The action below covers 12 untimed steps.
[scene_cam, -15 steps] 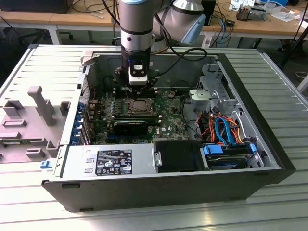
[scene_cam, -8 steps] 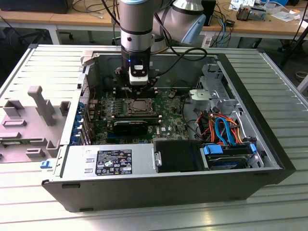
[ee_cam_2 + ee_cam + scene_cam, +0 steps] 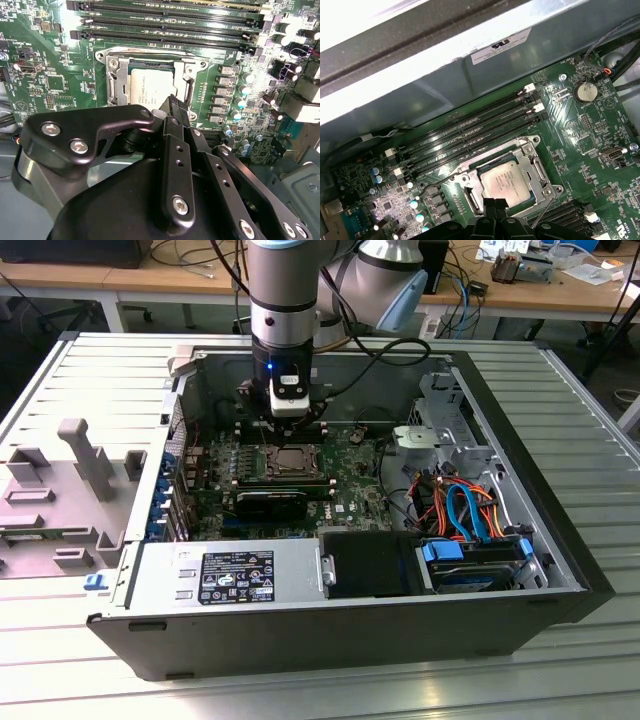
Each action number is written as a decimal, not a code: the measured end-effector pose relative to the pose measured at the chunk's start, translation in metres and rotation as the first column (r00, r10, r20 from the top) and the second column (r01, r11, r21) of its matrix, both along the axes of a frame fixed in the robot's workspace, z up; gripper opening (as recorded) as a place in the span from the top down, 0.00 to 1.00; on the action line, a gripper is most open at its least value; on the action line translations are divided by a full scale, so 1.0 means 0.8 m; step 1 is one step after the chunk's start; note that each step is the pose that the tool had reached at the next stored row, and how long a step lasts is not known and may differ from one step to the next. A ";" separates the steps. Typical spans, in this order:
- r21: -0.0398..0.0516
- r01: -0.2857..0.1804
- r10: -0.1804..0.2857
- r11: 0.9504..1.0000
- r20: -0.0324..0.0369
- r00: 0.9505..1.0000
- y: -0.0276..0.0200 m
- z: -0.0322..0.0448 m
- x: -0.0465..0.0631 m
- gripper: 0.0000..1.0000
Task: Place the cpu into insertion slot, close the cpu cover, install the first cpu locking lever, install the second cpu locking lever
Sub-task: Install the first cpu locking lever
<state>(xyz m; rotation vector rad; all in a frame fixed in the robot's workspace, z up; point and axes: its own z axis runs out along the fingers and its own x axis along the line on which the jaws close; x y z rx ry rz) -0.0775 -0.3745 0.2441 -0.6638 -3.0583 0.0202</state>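
The cpu (image 3: 506,181) sits in the insertion slot (image 3: 465,194), the cpu cover (image 3: 536,167) closed over it; the gripper (image 3: 495,206) hovers just above with fingers pinched together, empty, long memory slots (image 3: 470,132) beyond

You get bright overhead glare on the case wall (image 3: 395,55); the gripper (image 3: 172,107) is blurred close up.

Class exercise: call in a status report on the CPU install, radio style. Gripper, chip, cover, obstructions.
Gripper low over the socket, fingertips together at the chip's edge. Cpu seated in the insertion slot. Cpu cover down around it. Nothing lying across the socket.
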 end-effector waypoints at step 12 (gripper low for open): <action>0.000 -0.029 0.029 1.000 0.000 1.000 0.0000 0.0000 0.000 0.89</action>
